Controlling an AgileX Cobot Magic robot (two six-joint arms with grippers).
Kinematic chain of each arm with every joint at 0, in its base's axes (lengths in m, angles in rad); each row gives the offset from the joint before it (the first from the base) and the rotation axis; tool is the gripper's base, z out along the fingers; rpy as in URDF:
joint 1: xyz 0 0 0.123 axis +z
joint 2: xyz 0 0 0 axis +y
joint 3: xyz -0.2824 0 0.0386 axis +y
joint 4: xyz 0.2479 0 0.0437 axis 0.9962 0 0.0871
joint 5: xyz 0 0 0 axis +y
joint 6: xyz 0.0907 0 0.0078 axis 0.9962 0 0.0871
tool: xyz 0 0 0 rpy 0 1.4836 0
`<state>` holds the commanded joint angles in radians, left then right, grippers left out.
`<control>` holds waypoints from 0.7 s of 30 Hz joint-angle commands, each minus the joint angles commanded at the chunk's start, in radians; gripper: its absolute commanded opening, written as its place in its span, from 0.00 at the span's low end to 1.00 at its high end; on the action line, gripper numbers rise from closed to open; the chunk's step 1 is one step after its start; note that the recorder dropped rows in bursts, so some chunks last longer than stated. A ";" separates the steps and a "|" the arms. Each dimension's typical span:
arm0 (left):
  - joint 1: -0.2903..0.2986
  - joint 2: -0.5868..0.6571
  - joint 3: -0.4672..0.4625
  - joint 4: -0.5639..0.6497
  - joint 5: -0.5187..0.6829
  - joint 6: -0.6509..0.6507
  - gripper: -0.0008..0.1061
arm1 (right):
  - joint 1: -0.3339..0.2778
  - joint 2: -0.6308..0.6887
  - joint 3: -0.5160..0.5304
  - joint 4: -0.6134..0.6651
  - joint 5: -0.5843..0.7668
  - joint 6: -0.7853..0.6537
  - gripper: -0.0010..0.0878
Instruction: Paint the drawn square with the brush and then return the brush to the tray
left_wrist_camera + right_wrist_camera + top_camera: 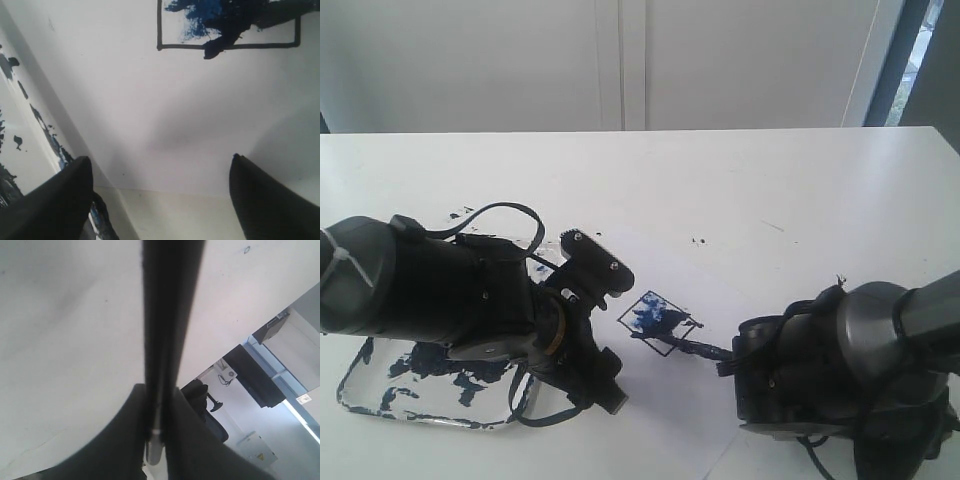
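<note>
R gripper [159,390] clenched on brush [700,348] handle; L gripper [160,159] spread wide, empty, over paper [150,100] just beside tray [360,398]. Drawn square [655,318] has partly blue interior; whether brush tip is touching it, hard to tell. Tray lies beyond the square, under L arm [430,290], so the return means reaching across w/ R.

Soft daylight — close parts blurred
</note>
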<state>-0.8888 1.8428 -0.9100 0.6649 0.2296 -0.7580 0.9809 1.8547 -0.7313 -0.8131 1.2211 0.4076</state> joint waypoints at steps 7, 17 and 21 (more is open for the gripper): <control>0.000 0.000 0.000 -0.002 -0.002 0.000 0.74 | 0.000 0.009 -0.014 -0.011 0.000 -0.004 0.01; 0.000 0.000 0.000 -0.002 0.006 0.000 0.74 | 0.000 0.013 -0.012 0.032 0.000 -0.004 0.01; 0.000 0.000 0.000 -0.002 0.006 0.000 0.74 | 0.000 0.013 -0.012 0.070 0.000 -0.004 0.01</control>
<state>-0.8888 1.8428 -0.9100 0.6627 0.2354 -0.7580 0.9809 1.8681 -0.7433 -0.7432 1.2211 0.4040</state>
